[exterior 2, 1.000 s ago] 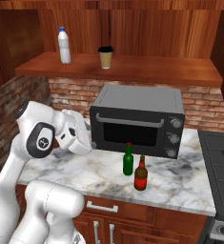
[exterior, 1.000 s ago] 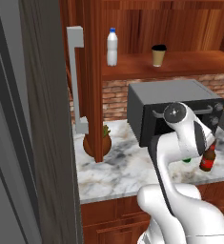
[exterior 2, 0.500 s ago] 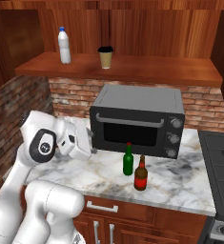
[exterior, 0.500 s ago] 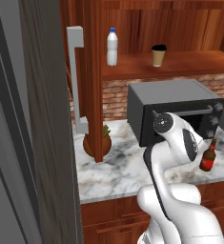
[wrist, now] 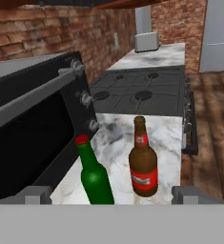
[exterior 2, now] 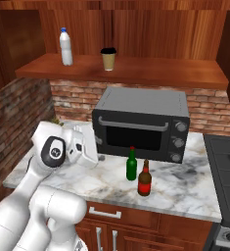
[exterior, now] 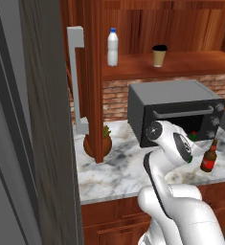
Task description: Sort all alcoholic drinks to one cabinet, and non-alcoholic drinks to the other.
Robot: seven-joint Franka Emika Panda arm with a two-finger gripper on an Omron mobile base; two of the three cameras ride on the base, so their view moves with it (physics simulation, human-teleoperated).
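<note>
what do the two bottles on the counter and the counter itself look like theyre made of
Green bottle: likely glass, glossy dark green, see-through sheen. Brown bottle: likely glass, shiny dark brown, red label. Counter: looks like polished marble, white with grey veining.

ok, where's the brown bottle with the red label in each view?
Left base view: brown bottle at right edge, on the counter in front of the toaster oven.
Right base view: centre, just right of the green bottle.
Hand view: centre, upright, right of the green bottle.
Shared landmark: the toaster oven.

Kitchen: toaster oven (exterior 2: 142,125), stove (wrist: 142,90)
</note>
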